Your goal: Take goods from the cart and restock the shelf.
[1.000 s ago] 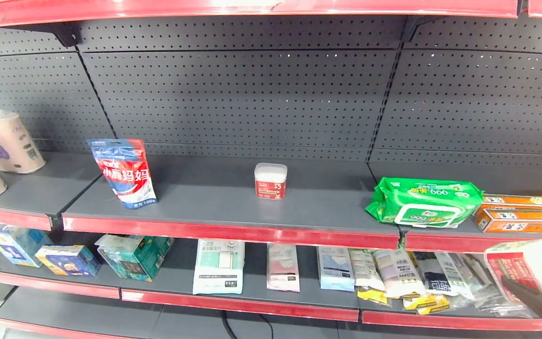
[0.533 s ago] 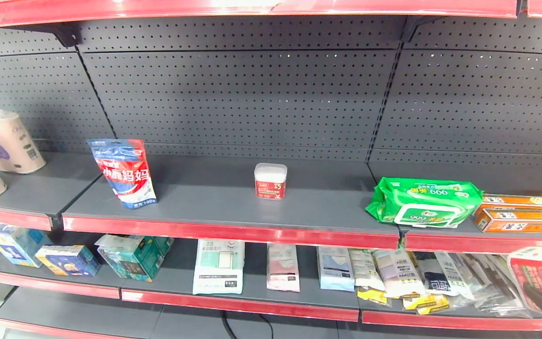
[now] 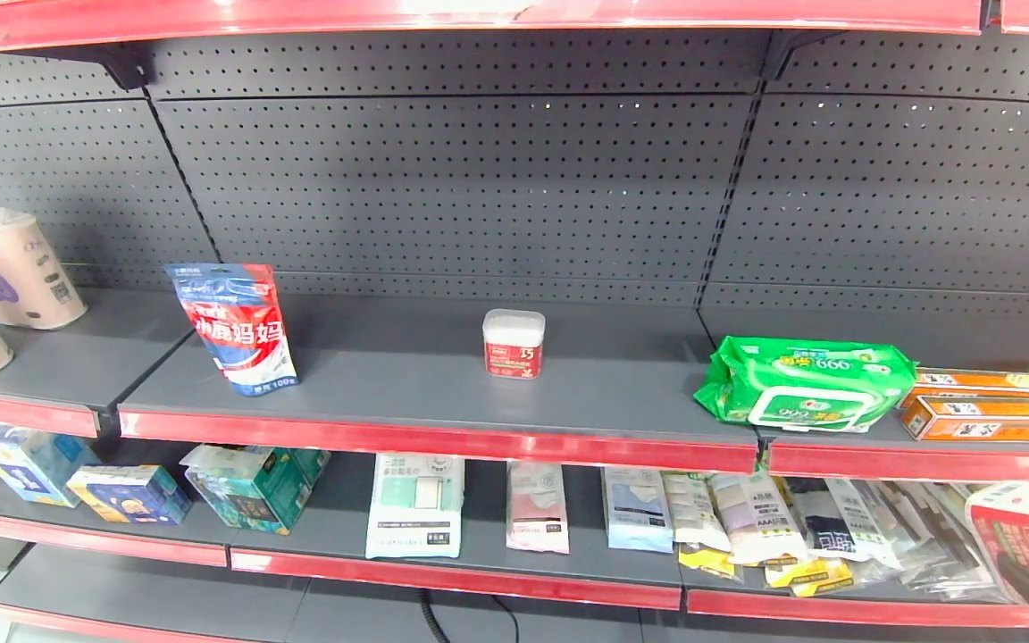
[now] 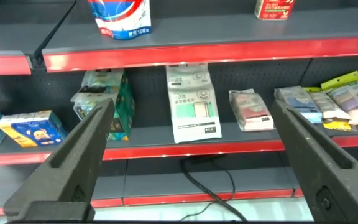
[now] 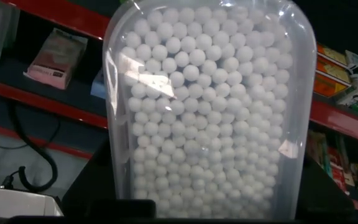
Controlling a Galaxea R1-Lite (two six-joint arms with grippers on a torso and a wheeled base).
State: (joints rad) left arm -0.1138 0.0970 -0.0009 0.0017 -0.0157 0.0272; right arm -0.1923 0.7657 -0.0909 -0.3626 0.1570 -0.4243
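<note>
Shifted down-right, right end effector (image 5: 209,199) grips the cotton-swab tub (image 3: 1024,531); left end effector (image 4: 192,104) hangs released.

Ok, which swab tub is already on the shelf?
The upright tub on the shelf; the other tub is held in the right claw.

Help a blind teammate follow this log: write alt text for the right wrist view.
A clear tub packed with white cotton-swab tips is clamped in the right gripper, close to the camera. Behind it are red-edged shelves with a pink packet on one, and a black cable on the floor.
</note>
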